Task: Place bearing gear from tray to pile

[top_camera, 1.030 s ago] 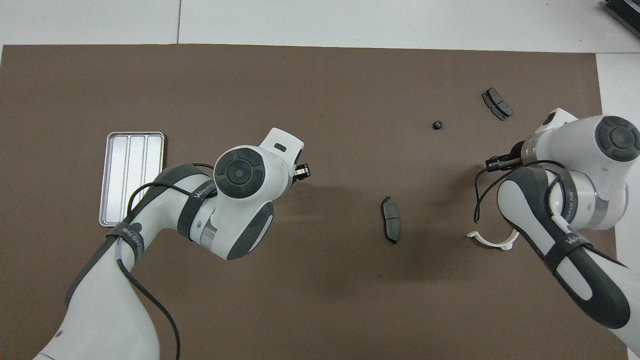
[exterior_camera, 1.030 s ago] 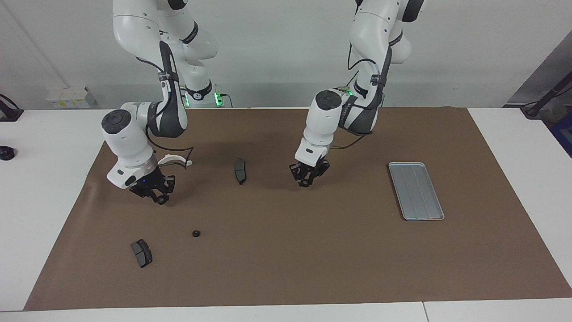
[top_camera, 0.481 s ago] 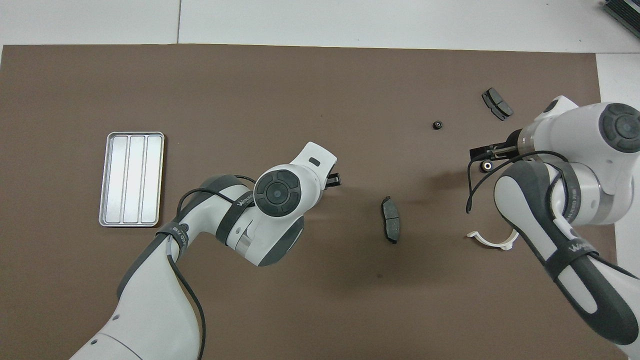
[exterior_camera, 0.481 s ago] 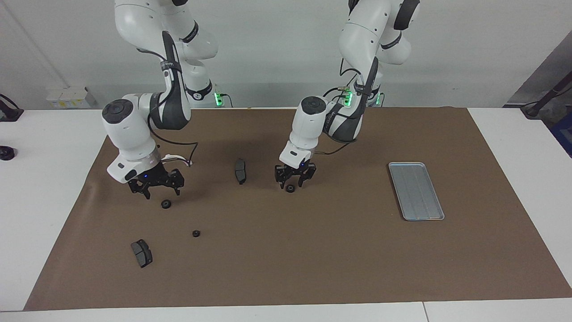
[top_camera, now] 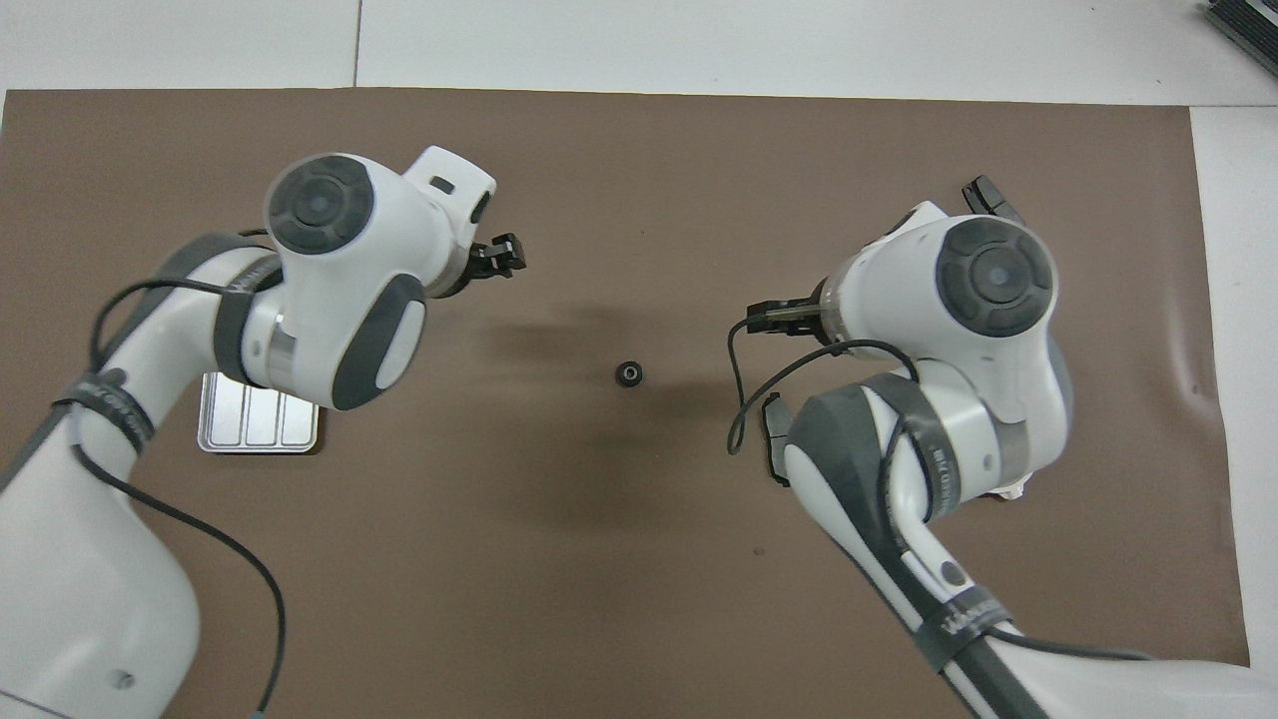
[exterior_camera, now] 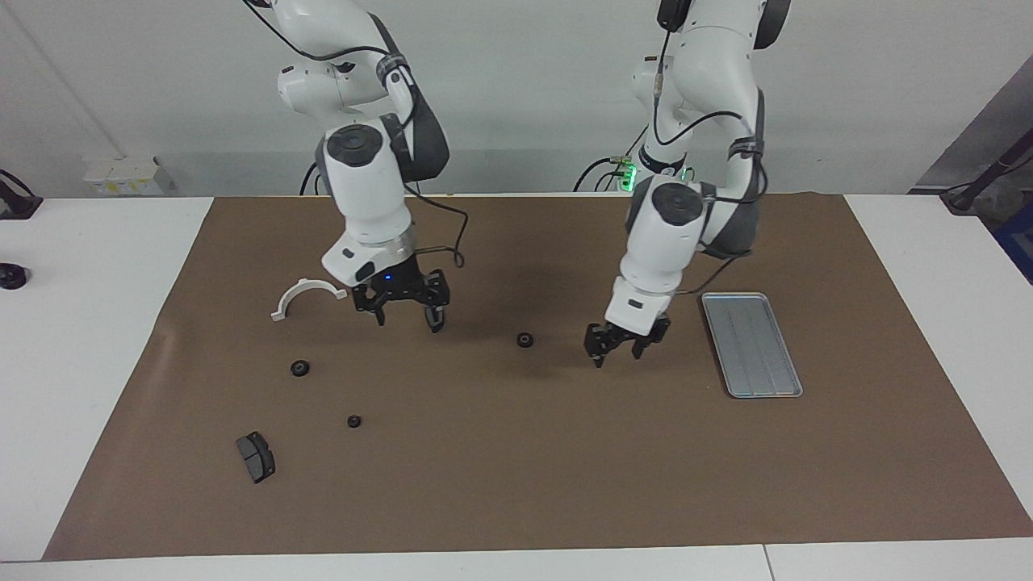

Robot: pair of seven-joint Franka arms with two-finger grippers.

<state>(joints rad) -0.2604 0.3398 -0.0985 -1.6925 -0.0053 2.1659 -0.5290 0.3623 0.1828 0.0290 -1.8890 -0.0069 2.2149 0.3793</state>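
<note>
On the brown mat a small black gear lies alone near the middle of the table, between the two grippers and touching neither. The left gripper hangs just above the mat between the gear and the tray, its fingers spread and empty. The tray sits toward the left arm's end, nothing in it. The right gripper hovers high, open and empty, over a dark brake pad that it mostly hides. Beside it, toward the right arm's end, lies the white half-ring. Farther from the robots are two more small black round pieces and a second brake pad, all well apart from one another.
</note>
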